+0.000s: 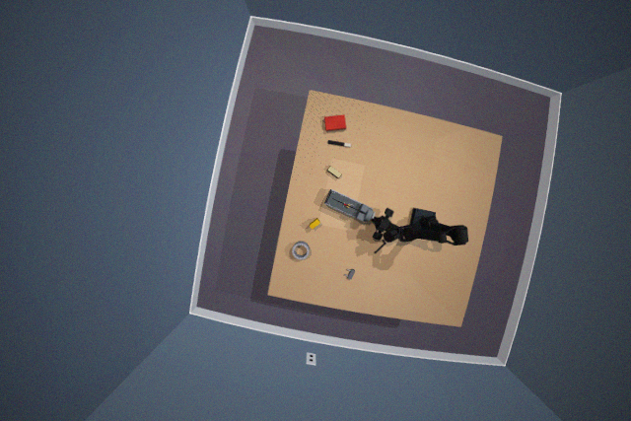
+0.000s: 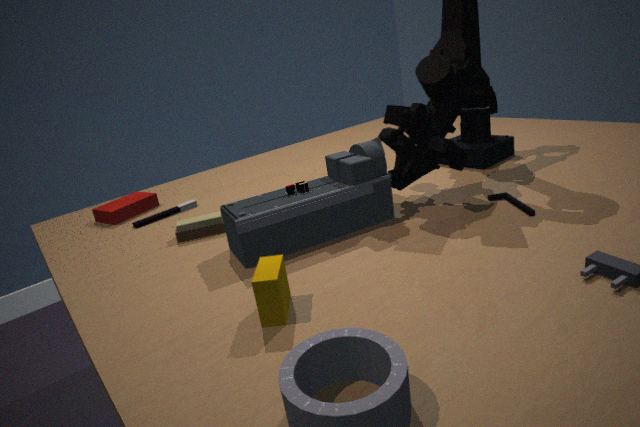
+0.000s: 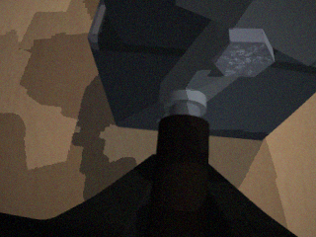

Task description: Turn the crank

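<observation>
The grey machine [image 1: 342, 202] [image 2: 310, 215] lies on the table, with a slide on top. The red pointer [image 2: 290, 188] sits close beside the brass zero marks [image 2: 302, 186], a little to their left in the exterior view. The crank disc [image 2: 371, 152] is at the machine's right end. In the wrist view the crank arm runs from the hex hub [image 3: 245, 58] to a dark handle [image 3: 184, 152] with a pale collar [image 3: 186, 101]. My gripper [image 3: 177, 166] [image 2: 402, 178] [image 1: 378, 223] is shut on this handle at the machine's end face.
A red block [image 1: 334, 122] [image 2: 125, 206], a black pen [image 1: 338, 143] [image 2: 164, 214] and a tan block [image 1: 334, 171] [image 2: 199, 226] lie beyond the machine. A yellow block [image 1: 314, 224] [image 2: 270, 290] and a grey ring [image 1: 301, 249] [image 2: 310, 404] stand in front. An L-shaped key [image 2: 511, 202] and a grey pronged part [image 2: 610, 267] lie to the right.
</observation>
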